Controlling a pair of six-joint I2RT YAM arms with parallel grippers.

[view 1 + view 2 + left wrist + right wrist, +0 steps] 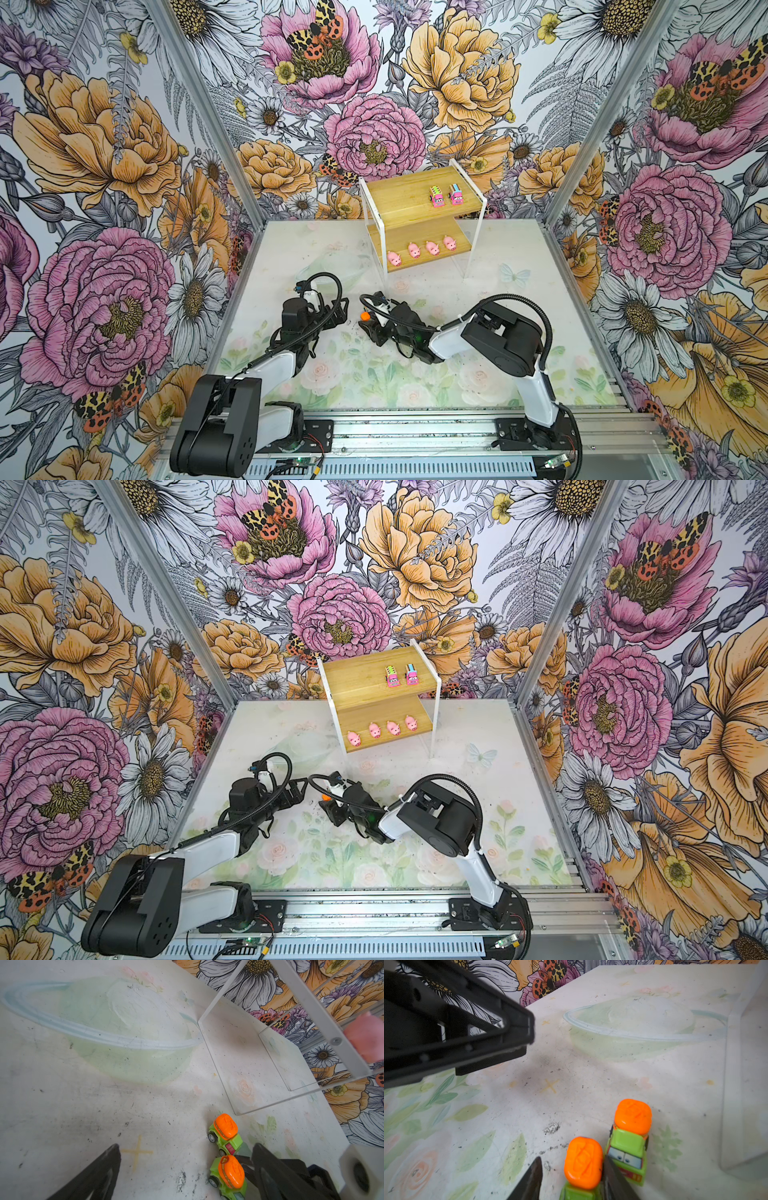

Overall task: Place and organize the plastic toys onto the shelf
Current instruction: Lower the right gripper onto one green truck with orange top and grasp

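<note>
The shelf (399, 195), a stepped 2-tier rack of pale wooden boards in a thin white frame, carries 6 toys. There are 2 pink plastic trucks (436, 196) with striped tops on the upper board and 4 pink plastic pigs (414, 250) in a row on the lower board. The last 2 toys, small green plastic trucks with orange drums, stand on the pale floral counter (478, 266) in front of the shelf, between the arms.

The right end effector (572, 1160) is low over the nearer green-and-orange truck (583, 1162), jaws part open and straddling it. One finger looks to be against its side, while bare counter shows beside the other, so it is not gripped. The truck's long axis runs along the fingers, so the jaws would close across its narrow width. The farther green-and-orange truck (631, 1126) sits just beside, its cab at the outer face of that same finger; closing may nudge it.

The left end effector (187, 1147) is wide open and empty, near both trucks. The right arm is the nearer, and the step in hand looks like its pick-up.
</note>
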